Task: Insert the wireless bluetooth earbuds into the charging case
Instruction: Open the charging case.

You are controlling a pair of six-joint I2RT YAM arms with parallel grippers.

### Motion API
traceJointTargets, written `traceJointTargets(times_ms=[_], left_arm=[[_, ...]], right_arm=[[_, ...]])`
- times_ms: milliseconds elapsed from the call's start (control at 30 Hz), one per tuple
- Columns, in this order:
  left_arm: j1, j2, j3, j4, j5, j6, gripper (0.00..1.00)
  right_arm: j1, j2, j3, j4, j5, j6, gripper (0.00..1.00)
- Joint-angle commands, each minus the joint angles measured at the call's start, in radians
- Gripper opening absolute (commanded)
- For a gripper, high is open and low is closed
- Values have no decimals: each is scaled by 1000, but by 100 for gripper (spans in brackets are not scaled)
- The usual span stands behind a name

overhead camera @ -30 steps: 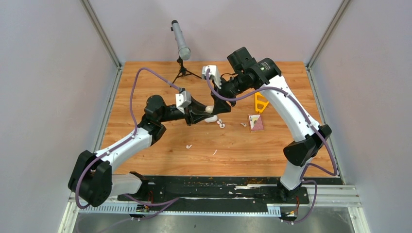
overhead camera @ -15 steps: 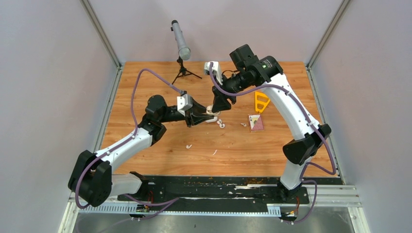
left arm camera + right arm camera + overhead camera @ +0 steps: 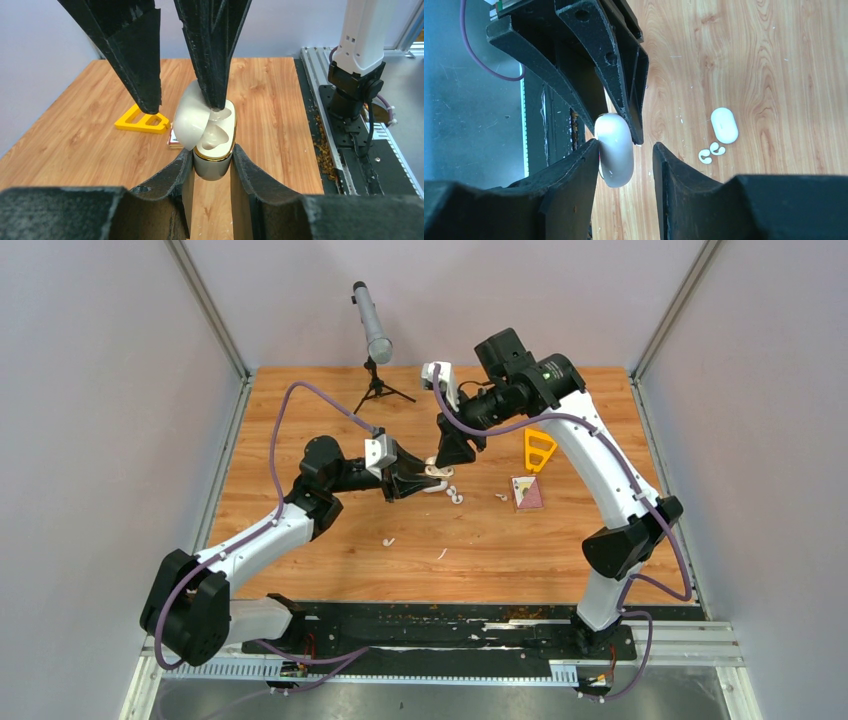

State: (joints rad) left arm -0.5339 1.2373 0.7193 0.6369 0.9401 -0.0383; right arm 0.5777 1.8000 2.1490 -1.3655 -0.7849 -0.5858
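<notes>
Two grippers meet above the middle of the table. The left gripper is clamped on the base of the charging case, whose lid is hinged open. The right gripper reaches in from above with its jaws apart, straddling the lid. One fingertip rests in the open case. Cannot tell whether a bud sits inside.

On the wood below lies a second case, closed, with two earbuds just beside it. Another loose bud lies nearer the arm bases. A yellow bracket and a small card lie further right.
</notes>
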Motion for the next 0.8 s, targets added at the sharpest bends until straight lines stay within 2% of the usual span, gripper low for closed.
traceJointTargets(times_ms=[0, 467, 767], left_arm=[[-5, -6, 20, 24, 1, 9, 0], [-4, -8, 3, 31, -42, -21, 0], [-5, -9, 4, 44, -60, -72, 0]], right_arm=[[-9, -9, 54, 52, 14, 19, 44], [-43, -73, 70, 72, 18, 60, 44], [-37, -80, 14, -13, 7, -95, 54]])
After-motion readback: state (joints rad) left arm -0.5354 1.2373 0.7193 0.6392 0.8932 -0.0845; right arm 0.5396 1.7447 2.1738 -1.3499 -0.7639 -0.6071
